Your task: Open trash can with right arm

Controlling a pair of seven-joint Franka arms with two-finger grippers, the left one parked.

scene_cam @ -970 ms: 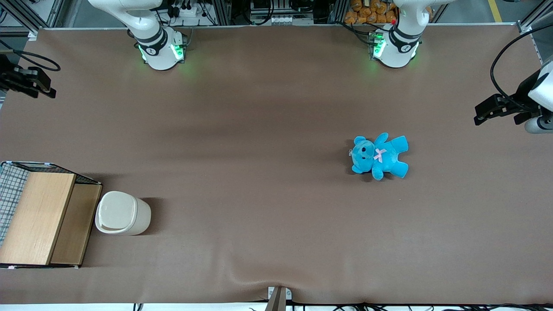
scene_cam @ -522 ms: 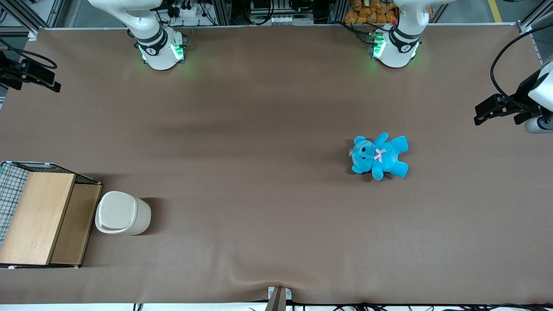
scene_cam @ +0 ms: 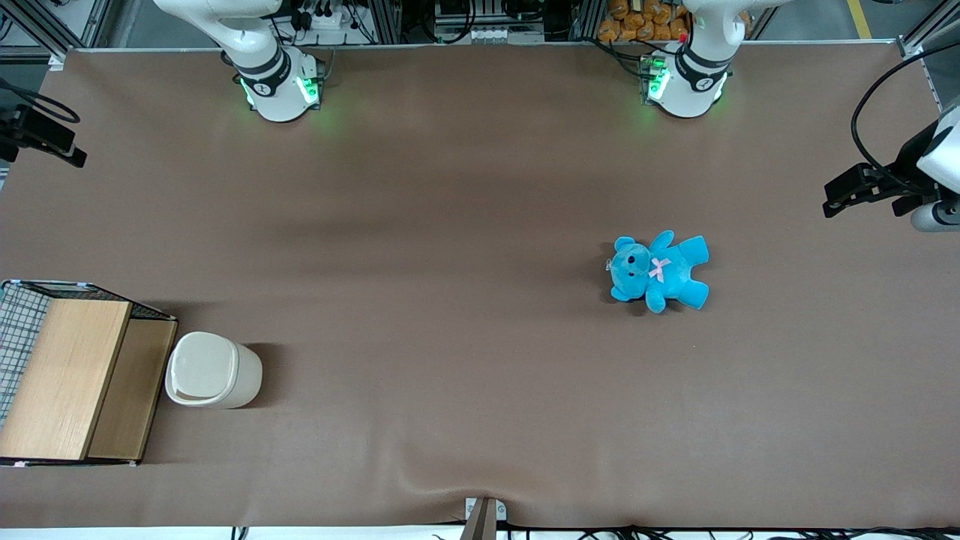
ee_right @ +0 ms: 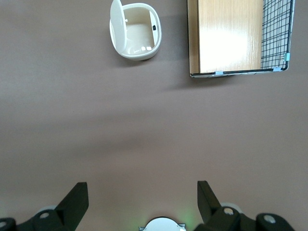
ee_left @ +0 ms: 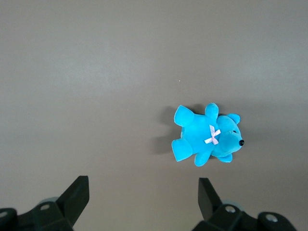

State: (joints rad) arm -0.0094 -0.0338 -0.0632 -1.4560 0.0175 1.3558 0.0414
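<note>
- Trash can (scene_cam: pixel 212 370) stands on the tabletop (scene_cam: pixel 450 360) at the working arm's end, just beside the wooden box with wire mesh (scene_cam: pixel 71 375); in the right wrist view the trash can (ee_right: pixel 136 31) shows its lid tipped upright along one edge and the cream inside bare, so it reads as already open.
- The hand (ee_right: pixel 139 197) hangs high above bare tabletop, well apart from the can, fingers spread wide and holding nothing; in the front view the hand (scene_cam: pixel 41 139) sits at the table's edge.
- Judgement: that height keeps it clear of the lid.
- A blue teddy bear (scene_cam: pixel 658 270) lies toward the parked arm's end, out of the way.
</note>
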